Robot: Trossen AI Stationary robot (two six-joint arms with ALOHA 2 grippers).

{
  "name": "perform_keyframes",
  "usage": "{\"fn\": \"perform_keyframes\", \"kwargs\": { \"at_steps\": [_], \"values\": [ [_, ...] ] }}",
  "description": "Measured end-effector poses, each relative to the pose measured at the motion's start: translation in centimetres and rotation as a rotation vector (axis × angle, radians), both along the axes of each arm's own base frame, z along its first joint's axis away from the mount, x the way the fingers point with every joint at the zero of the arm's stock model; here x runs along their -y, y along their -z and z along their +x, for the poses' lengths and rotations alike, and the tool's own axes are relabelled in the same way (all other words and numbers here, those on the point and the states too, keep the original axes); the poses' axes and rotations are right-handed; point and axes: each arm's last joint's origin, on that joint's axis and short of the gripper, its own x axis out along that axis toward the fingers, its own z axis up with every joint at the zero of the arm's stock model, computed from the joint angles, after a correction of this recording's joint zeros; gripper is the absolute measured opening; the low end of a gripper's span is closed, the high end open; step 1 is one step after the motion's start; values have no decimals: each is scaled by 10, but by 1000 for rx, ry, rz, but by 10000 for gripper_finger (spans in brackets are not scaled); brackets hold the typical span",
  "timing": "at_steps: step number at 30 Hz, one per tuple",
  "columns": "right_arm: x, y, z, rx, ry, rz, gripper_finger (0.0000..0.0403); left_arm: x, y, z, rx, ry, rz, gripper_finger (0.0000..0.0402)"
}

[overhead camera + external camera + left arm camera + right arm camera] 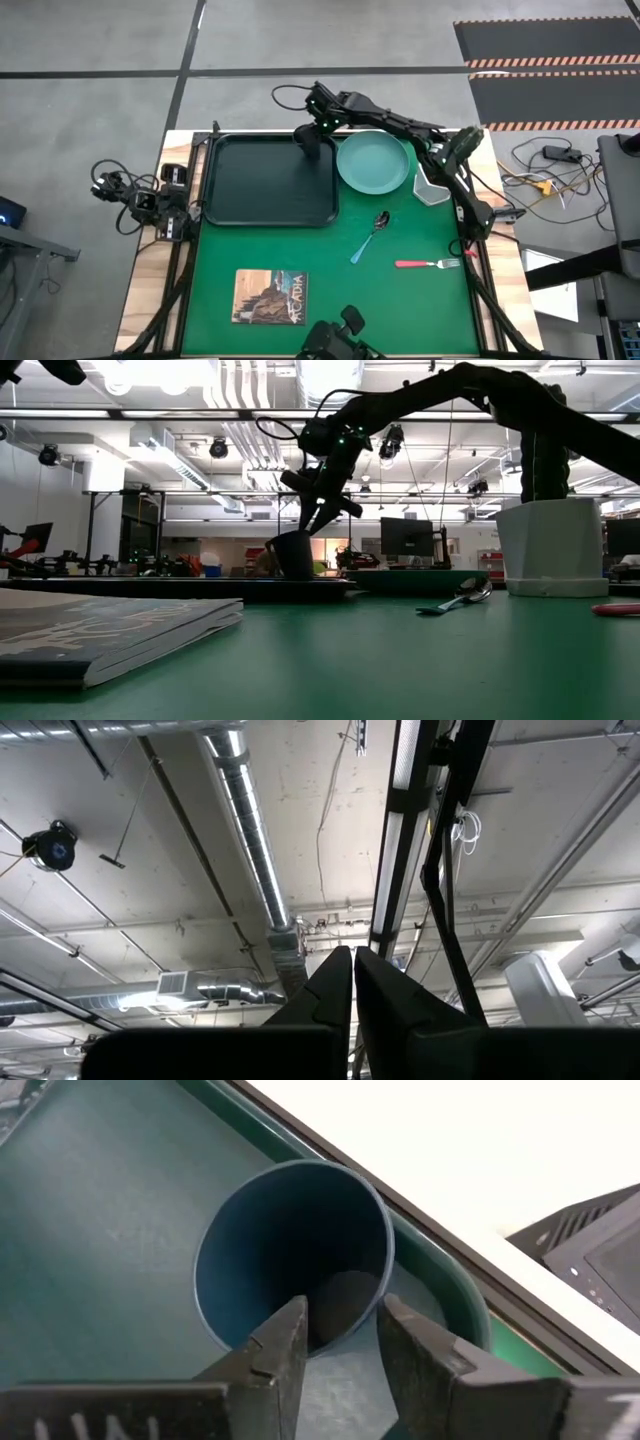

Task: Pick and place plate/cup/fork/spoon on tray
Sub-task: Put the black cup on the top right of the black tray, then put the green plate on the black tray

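Note:
The dark cup [290, 1250] leans to one side in the far right corner of the black tray [260, 190]. My right gripper [343, 1330] hovers just over it, open, slanting down, one finger over the cup's mouth and the other outside its wall. The teal plate [373, 162] lies on the green mat right of the tray. Nearer lie the blue-handled spoon [370, 235] and the red-handled fork [428, 264]. My left gripper [352, 960] is shut, folded back at the table's left edge and pointing up at the ceiling.
A white pot [432, 188] stands right of the plate, under my right arm. A book [270, 297] lies near the table's front edge. Most of the tray's floor is bare, and green mat shows between book and cutlery.

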Motion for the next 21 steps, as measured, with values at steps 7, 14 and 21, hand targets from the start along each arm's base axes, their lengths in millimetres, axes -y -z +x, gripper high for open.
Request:
{"fn": "perform_keyframes", "kwargs": {
  "at_steps": [7,14,21],
  "values": [
    [1,0,-6,-45,8,26,127,0,0,0,0,0,0,0],
    [-1,-6,-8,-41,5,24,130,0,0,0,0,0,0,0],
    [-18,-52,-24,-2,-5,-2,132,0,0,0,-1,1,-1,0]
  ]
}}
